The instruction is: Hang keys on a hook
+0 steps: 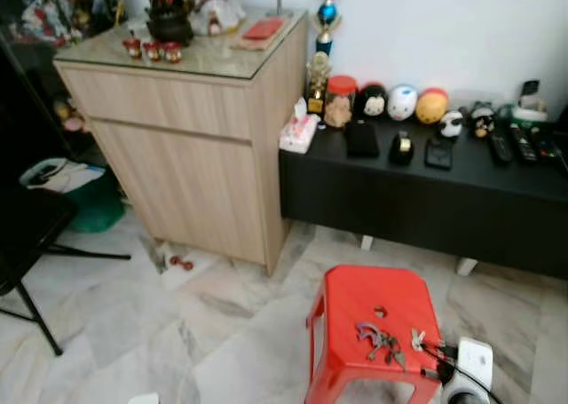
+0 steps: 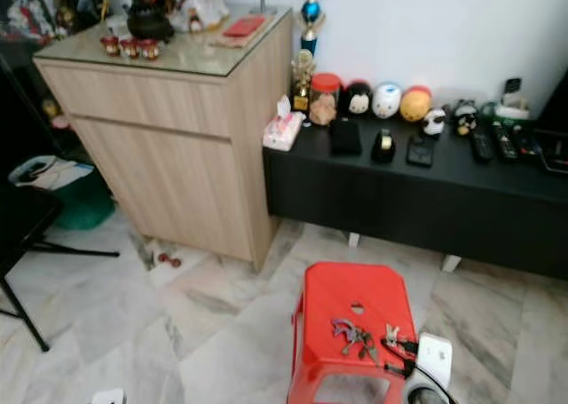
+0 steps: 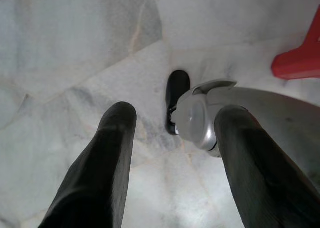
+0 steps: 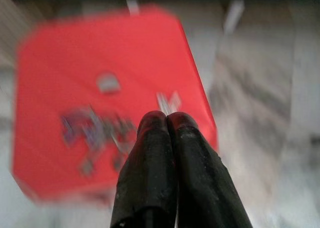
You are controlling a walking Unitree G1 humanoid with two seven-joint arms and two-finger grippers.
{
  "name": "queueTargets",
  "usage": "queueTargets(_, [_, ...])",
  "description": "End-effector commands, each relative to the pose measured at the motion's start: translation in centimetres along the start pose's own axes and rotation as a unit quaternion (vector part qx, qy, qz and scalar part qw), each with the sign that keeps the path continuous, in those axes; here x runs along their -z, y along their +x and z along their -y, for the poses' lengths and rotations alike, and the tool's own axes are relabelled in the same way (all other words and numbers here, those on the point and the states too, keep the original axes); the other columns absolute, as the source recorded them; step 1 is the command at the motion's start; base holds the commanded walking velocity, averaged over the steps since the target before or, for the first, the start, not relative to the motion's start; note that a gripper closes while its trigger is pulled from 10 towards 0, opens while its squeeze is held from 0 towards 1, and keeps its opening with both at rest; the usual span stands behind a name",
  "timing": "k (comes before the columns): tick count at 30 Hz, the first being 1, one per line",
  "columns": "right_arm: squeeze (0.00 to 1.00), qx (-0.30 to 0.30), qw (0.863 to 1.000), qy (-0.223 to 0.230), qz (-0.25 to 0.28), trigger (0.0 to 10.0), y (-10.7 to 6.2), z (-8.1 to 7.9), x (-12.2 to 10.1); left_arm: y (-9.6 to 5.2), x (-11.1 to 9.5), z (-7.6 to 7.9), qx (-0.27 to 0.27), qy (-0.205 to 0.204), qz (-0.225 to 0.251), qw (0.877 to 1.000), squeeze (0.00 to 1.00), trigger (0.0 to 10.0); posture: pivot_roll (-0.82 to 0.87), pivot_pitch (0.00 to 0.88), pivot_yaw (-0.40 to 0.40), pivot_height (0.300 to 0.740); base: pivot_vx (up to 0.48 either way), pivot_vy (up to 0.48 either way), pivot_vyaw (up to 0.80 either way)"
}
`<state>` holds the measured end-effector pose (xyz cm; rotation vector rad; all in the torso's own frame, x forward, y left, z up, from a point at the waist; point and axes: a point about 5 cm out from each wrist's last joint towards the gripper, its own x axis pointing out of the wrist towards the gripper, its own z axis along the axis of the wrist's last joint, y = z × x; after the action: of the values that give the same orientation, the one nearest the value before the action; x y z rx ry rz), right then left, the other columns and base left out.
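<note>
Approach step: keys (image 1: 382,342) lie on the near part of the red stool (image 1: 351,293), ungrasped; my right gripper (image 4: 167,119) hangs above them, fingers pressed together and empty, left gripper (image 3: 175,120) spread wide over floor; next, part right fingers, descend.

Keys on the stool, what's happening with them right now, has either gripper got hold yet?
Not yet. The keys lie loose on the red stool, near its front edge, next to a small hole in the seat. The right gripper hangs above the stool with its fingers pressed together and nothing between them; that view is blurred. The left gripper is open over the marble floor, with a corner of the stool off to one side. No hook can be made out.
</note>
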<state>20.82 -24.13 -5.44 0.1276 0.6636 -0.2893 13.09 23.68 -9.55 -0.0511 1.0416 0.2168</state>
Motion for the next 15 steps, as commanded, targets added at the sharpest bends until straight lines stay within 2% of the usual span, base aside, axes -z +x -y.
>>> queueTargets(1, [0.00,-0.010,0.999,0.004,0.045,10.0,0.5,-0.8,-1.9,0.0,0.0,-0.5,-0.005,0.012,-0.001,1.000,0.00,10.0,-0.01,0.000,-0.025,0.740,0.000,0.000,0.00])
queueTargets(2, [0.00,-0.020,0.996,0.004,0.083,10.0,0.8,-1.6,-3.7,0.0,-0.2,-0.5,-0.005,0.013,0.003,1.000,0.00,10.0,-0.01,0.000,-0.022,0.740,0.000,0.000,0.00])
queueTargets(7, [0.00,-0.032,0.991,-0.014,0.131,10.0,0.9,-3.1,-5.5,0.0,-0.5,-0.5,-0.007,0.009,0.011,1.000,0.00,10.0,-0.02,0.000,-0.016,0.740,0.000,0.000,0.00])
queueTargets(8, [0.00,-0.035,0.985,-0.012,0.167,10.0,0.9,-3.7,-6.7,0.1,-0.8,-0.4,-0.007,0.009,0.017,1.000,0.00,10.0,-0.02,0.000,-0.015,0.740,0.000,0.000,0.00])
queueTargets(11, [0.00,-0.049,0.974,-0.015,0.220,10.0,0.8,-4.8,-9.0,0.1,-1.3,-0.4,-0.013,-0.008,0.029,0.999,0.00,10.0,-0.04,0.000,-0.008,0.740,0.000,0.000,0.00])
queueTargets(15, [0.00,-0.060,0.963,-0.005,0.262,10.0,0.7,-5.3,-11.0,0.1,-2.2,-0.5,-0.038,-0.014,0.058,0.998,0.00,10.0,-0.08,0.000,0.001,0.740,0.000,0.000,0.00])
